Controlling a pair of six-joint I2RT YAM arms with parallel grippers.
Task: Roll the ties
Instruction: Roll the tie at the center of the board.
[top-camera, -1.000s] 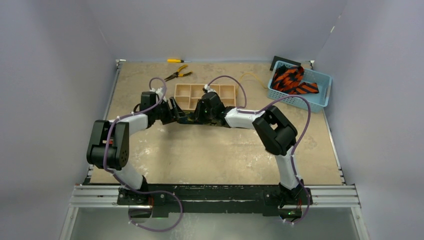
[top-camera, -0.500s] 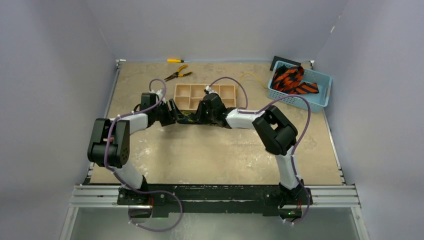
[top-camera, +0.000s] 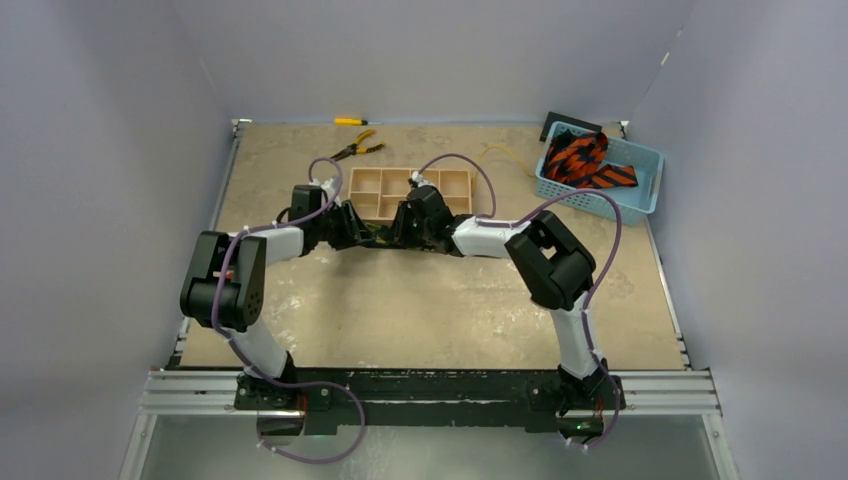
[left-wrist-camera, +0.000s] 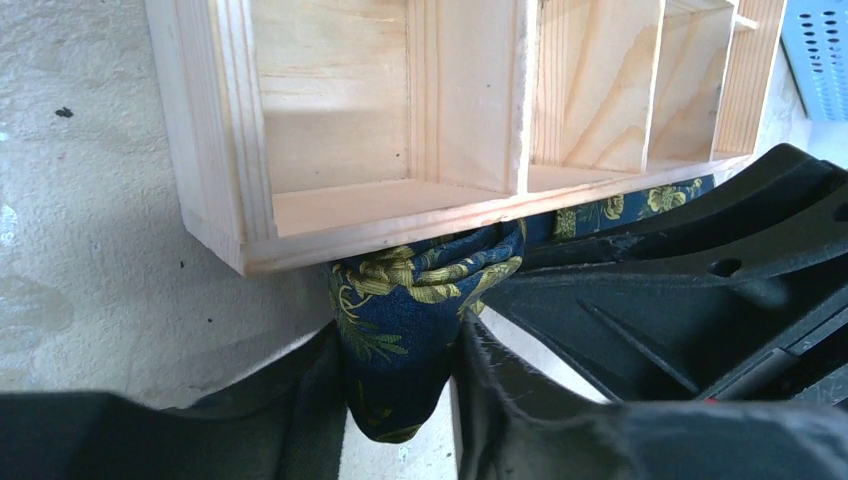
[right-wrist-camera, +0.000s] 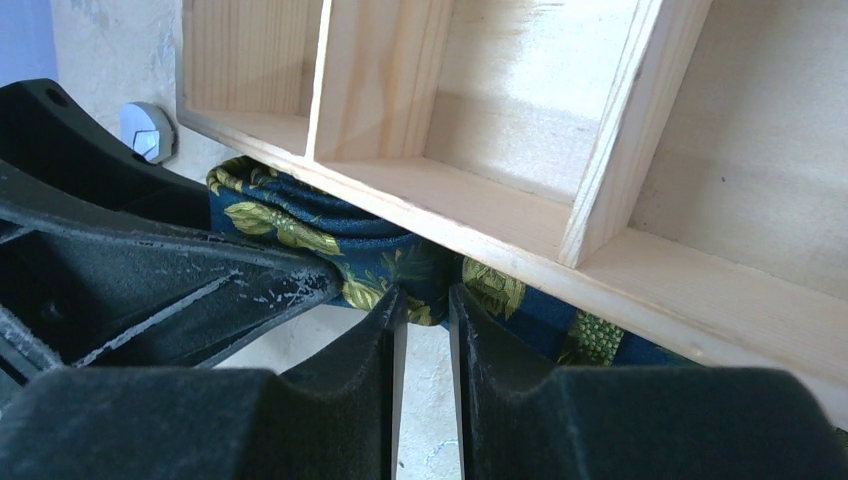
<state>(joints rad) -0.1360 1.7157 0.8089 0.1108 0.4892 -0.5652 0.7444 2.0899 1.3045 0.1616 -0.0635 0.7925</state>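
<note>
A dark navy tie with gold leaf pattern lies bunched against the near wall of a wooden divided tray. My left gripper is shut on its folded end, the fabric filling the gap between both fingers. The right gripper is shut on another fold of the same tie, pinched at its fingertips. In the top view the left gripper and the right gripper meet nose to nose at the tray's front, with the tie mostly hidden. Orange-red striped ties lie heaped in a blue basket.
The wooden tray sits mid-table behind both grippers. The blue basket stands at the back right, with a thin yellow cord beside it. Yellow-handled pliers and a screwdriver lie at the back.
The left arm has shifted a little to the right toward the tray, and its jaws have narrowed onto the tie. The right arm has stayed put.
</note>
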